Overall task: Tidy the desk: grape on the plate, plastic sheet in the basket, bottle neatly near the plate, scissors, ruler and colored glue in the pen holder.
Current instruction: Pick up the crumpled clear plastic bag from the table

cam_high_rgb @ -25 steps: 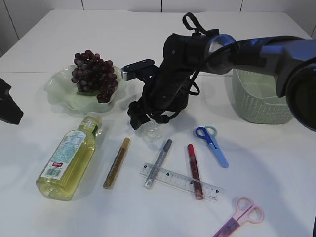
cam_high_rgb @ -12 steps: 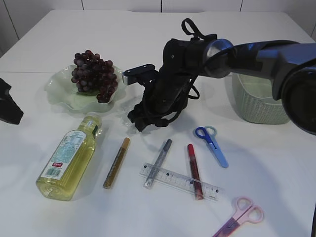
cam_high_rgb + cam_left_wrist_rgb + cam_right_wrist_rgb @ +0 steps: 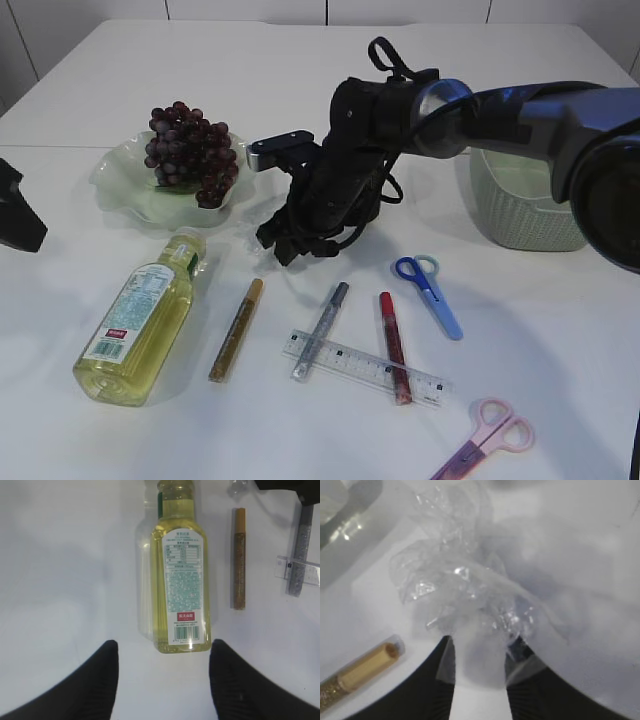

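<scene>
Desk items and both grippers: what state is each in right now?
grapes: on the plate
bottle: lying on its side, capped
plastic sheet: crumpled on the table, between the right gripper fingers
left gripper: open, empty, just short of the bottle's base
blue scissors: shut, flat
basket: upright

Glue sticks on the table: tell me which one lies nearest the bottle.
The gold glitter glue stick, beside the yellow plastic bottle; the silver and red ones cross the ruler farther right.
</scene>
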Tool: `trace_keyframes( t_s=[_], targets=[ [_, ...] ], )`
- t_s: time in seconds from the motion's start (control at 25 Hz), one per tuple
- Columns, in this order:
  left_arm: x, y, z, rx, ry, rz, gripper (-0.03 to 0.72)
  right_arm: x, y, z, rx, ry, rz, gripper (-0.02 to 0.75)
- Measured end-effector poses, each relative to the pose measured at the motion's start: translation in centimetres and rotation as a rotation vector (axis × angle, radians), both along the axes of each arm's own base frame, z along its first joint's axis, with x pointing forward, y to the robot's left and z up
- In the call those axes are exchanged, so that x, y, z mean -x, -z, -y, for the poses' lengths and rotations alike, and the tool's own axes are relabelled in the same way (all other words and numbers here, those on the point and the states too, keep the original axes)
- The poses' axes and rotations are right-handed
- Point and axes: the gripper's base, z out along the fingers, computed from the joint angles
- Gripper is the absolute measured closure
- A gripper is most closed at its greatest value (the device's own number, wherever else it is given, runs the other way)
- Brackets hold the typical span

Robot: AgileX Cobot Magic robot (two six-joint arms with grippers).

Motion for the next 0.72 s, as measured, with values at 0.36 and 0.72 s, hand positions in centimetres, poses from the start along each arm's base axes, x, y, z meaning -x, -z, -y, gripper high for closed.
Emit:
trace_keyframes(
  t_s=[0.36,0.72],
  targets=[
    [0.0,0.0,0.0,0.000,0.000,0.000,0.265,0.5,-1.6,0.1,-0.027,0.070,-0.053,0.225],
    [0.0,0.0,0.0,0.000,0.000,0.000,0.265,0.1,-2.1,-0.2,-0.106,0.260,-0.094,0.144]
  ],
)
